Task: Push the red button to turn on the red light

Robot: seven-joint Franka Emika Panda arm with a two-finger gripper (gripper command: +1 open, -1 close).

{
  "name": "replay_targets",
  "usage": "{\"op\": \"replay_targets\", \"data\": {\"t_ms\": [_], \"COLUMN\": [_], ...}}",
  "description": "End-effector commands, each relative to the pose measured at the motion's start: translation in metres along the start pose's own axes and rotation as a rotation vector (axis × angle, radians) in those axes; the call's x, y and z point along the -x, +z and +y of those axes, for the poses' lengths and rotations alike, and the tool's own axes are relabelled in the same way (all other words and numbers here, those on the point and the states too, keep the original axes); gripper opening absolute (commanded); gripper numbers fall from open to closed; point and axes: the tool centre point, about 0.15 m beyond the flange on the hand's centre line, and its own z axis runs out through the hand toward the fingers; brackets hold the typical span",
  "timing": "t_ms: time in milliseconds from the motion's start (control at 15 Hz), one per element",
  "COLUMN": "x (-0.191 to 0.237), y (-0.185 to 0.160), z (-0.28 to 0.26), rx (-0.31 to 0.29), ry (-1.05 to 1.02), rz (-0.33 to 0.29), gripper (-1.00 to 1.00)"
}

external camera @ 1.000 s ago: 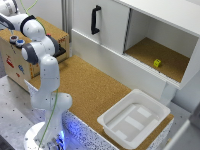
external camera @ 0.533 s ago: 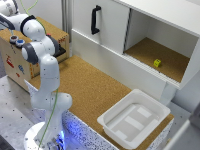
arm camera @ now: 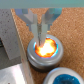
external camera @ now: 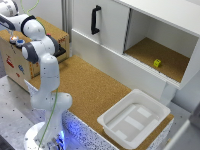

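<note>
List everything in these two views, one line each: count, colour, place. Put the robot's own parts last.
red button: one, cap glowing orange-red on a pale ring base, on the cork surface directly under the fingertips.
blue button: one, blue cap, right beside the red button.
wooden box: one, tan, at the exterior view's left behind the arm.
cabinet: one, white, with a black handle and an open cork-floored compartment.
yellow cube: one, inside that compartment.
tray: one, white, on the cork table, exterior view's lower right.
arm: one, white.
gripper: one, grey fingers close together over the red button.
</note>
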Motion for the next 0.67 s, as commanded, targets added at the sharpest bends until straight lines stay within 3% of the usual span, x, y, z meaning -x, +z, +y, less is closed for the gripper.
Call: {"op": "replay_targets", "data": {"t_ms": [0, 200, 600], "x": [-0.027, -0.012, 0.008], "y": [-0.074, -0.083, -0.083], "z": [0.015, 0.028, 0.023], "rx": [0.036, 0.068, 0.038], "ry": [0.084, 0.152, 0.267], "rz": [-0.077, -0.110, -0.141], "gripper": [1.00, 1.00, 1.00]}}
